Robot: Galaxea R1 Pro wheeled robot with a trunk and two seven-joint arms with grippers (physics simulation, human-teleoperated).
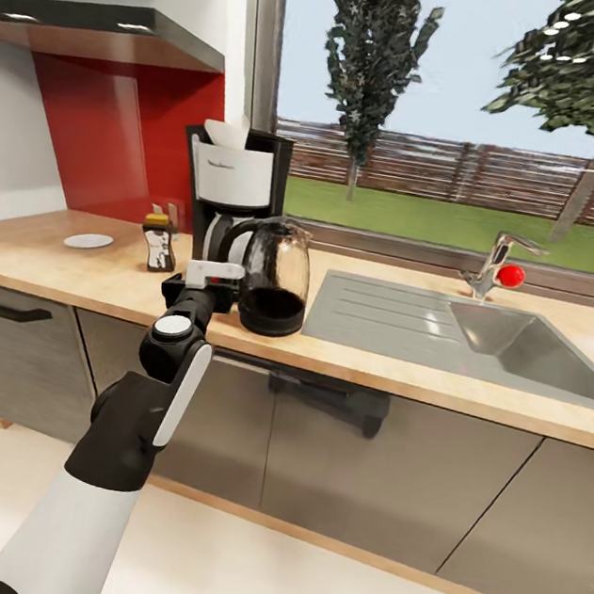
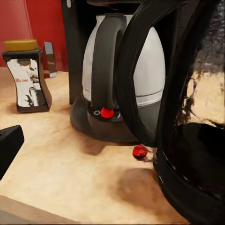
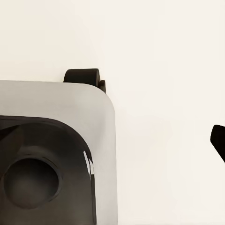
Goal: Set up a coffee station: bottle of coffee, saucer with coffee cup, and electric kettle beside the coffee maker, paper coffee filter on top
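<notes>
On the wooden table (image 1: 47,250), the black-and-white coffee maker (image 1: 233,194) stands at the back edge with a white paper filter (image 1: 228,133) on top. The dark glass electric kettle (image 1: 274,279) sits just beside it, the brown coffee bottle (image 1: 158,243) and white saucer (image 1: 88,241) nearby. The left hand (image 1: 213,273) hovers at the kettle's handle; its spread cannot be told.

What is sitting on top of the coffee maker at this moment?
A white paper coffee filter pokes out of the top of the coffee maker. Its lower part is sunk in the machine's top opening, so how deep it sits cannot be seen.
</notes>
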